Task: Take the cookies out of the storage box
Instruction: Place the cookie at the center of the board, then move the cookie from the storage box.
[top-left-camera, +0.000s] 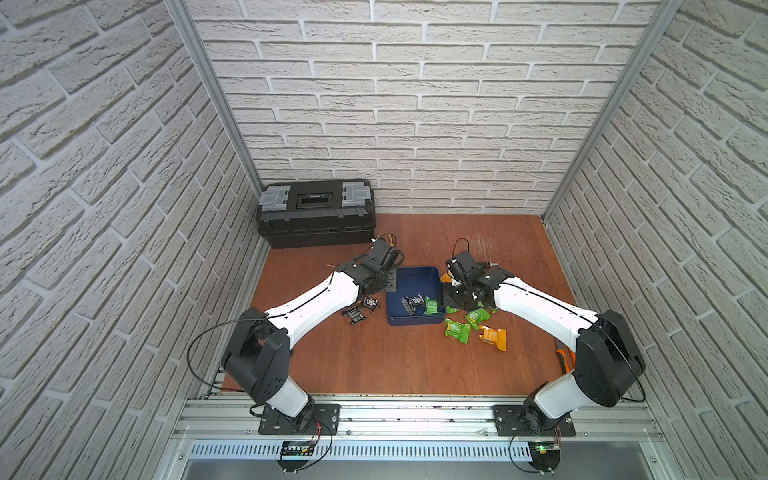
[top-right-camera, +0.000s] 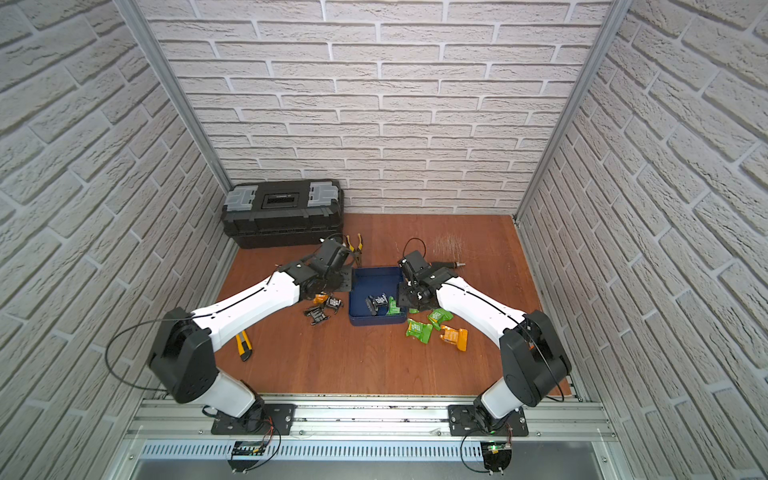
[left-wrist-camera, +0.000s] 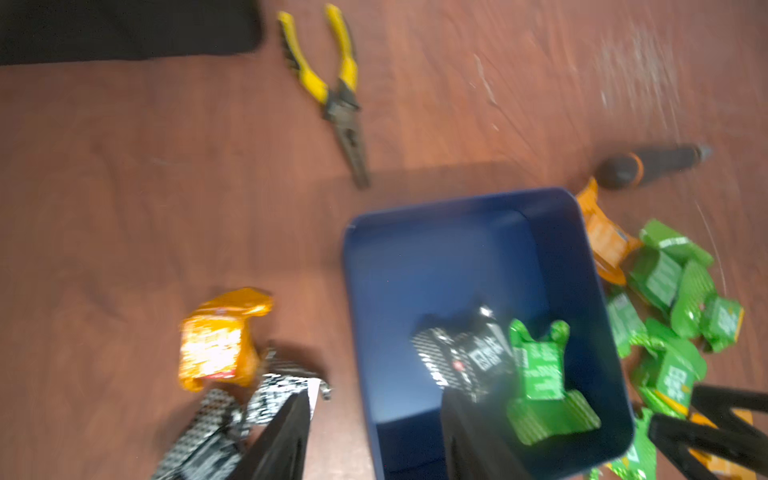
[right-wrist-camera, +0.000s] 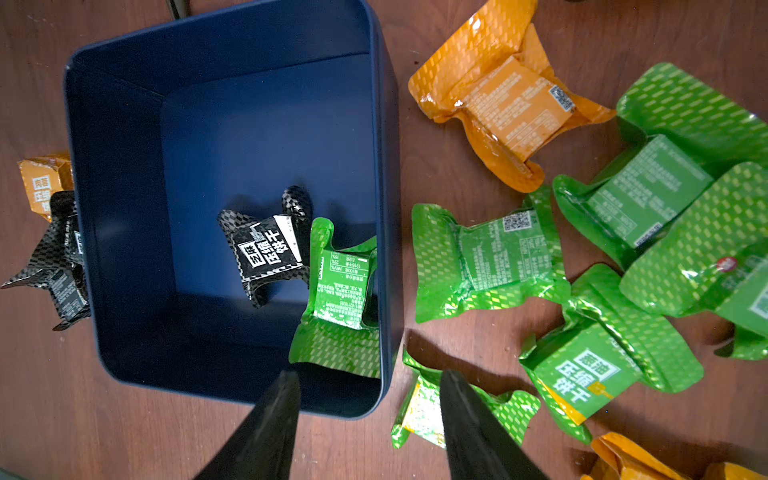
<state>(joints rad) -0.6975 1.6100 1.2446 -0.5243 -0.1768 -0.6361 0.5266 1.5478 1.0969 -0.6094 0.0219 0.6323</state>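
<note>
Nearest you, off the near right corner of the shallow navy blue plastic storage box (top-left-camera: 415, 275), green and orange crinkly foil cookie packets (top-left-camera: 457, 330) lie loose on the brown wooden desk (top-left-camera: 395, 365). A few black and orange foil packets (top-right-camera: 320, 313) sit just off the box's left side. Inside the box two cookies are left, both toward its near wall. A black chequered foil packet (right-wrist-camera: 270, 245) lies on the floor, and a bright green foil packet (right-wrist-camera: 340, 291) touches it and leans tilted against the right wall. Your right end effector (right-wrist-camera: 369, 376) is spread and empty, its fingers straddling the box's rim close to the green packet. Your left end effector (left-wrist-camera: 376, 399) is also spread with nothing between the fingers, astride the left wall, though that view is blurred. The task looks nearly done, so send one arm in at a time. Bring both right fingers inside the wall, then pinch the green packet's raised sealed flap rather than its flat face, or you may clamp the rim and drag the box. Lift straight up before swinging out to the right. Then let the left arm take the black packet by a crimped edge. Beyond the box's far left corner lie yellow-handled pliers (left-wrist-camera: 332, 87) and, farther back, a large black toolbox (top-left-camera: 316, 212), so keep clear of both.
</note>
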